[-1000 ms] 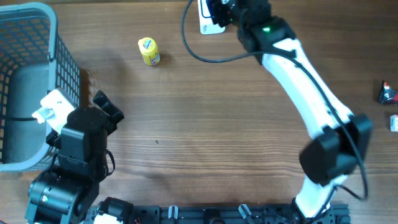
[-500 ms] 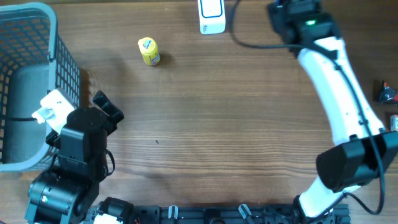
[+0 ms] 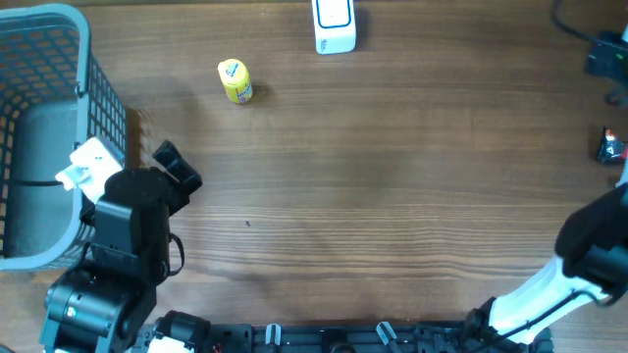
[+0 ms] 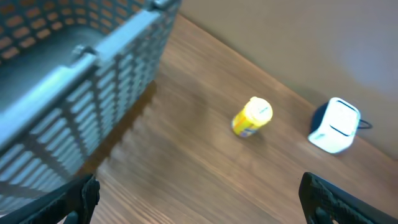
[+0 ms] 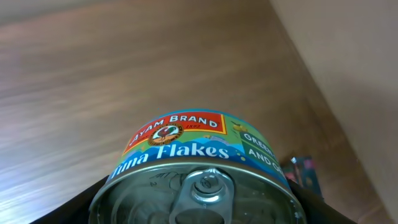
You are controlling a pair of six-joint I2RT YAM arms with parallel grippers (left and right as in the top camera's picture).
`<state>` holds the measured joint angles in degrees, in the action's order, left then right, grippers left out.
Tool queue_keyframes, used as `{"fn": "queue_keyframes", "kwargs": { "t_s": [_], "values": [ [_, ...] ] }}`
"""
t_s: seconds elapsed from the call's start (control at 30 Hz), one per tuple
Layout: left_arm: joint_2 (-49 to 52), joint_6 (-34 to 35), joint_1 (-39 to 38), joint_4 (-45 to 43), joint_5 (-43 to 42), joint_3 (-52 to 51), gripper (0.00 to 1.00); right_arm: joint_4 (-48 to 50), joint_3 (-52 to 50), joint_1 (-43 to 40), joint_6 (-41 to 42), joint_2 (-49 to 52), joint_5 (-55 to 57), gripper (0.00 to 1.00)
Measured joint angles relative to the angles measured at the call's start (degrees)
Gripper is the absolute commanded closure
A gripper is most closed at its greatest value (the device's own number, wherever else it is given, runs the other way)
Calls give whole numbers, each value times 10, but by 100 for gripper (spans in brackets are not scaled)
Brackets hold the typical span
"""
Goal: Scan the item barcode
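A tuna flakes can (image 5: 186, 155) with a pull-tab lid fills the right wrist view. My right gripper (image 5: 196, 210) is shut on it, a dark finger (image 5: 84, 205) on each side. In the overhead view that gripper (image 3: 606, 54) is at the far right edge, and the can cannot be made out there. The white barcode scanner (image 3: 335, 26) stands at the table's far edge, also in the left wrist view (image 4: 334, 125). My left gripper (image 3: 177, 169) hangs open and empty beside the basket, its fingers (image 4: 87, 196) wide apart.
A small yellow bottle (image 3: 235, 80) lies left of the scanner and shows in the left wrist view (image 4: 252, 117). A grey plastic basket (image 3: 83, 59) takes up the left side. A small red and black item (image 3: 610, 147) lies at the right edge.
My right arm has swung from beside the scanner to the table's far right edge, carrying the can. The left gripper has shifted only slightly.
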<state>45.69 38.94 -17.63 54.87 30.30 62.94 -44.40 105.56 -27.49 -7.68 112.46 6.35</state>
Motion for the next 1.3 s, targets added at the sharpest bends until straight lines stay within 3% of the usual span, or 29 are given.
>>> {"fn": "queue_keyframes", "kwargs": {
  "t_s": [0.4,0.57,0.87,0.97,1.3],
  "values": [
    [101,0,-2,-71,-113,0,0,81,0,-38,5,134,-19,41],
    [152,0,-40,-111,-130,0,0,113,0,-44,5,171,-19,39],
    [249,0,-113,-204,-122,0,0,134,0,-78,17,193,-19,37],
    [292,0,-116,-233,-107,0,0,134,0,-93,21,194,-23,31],
    [429,-31,-93,-369,-92,0,0,121,0,-122,42,195,-63,30]
  ]
}}
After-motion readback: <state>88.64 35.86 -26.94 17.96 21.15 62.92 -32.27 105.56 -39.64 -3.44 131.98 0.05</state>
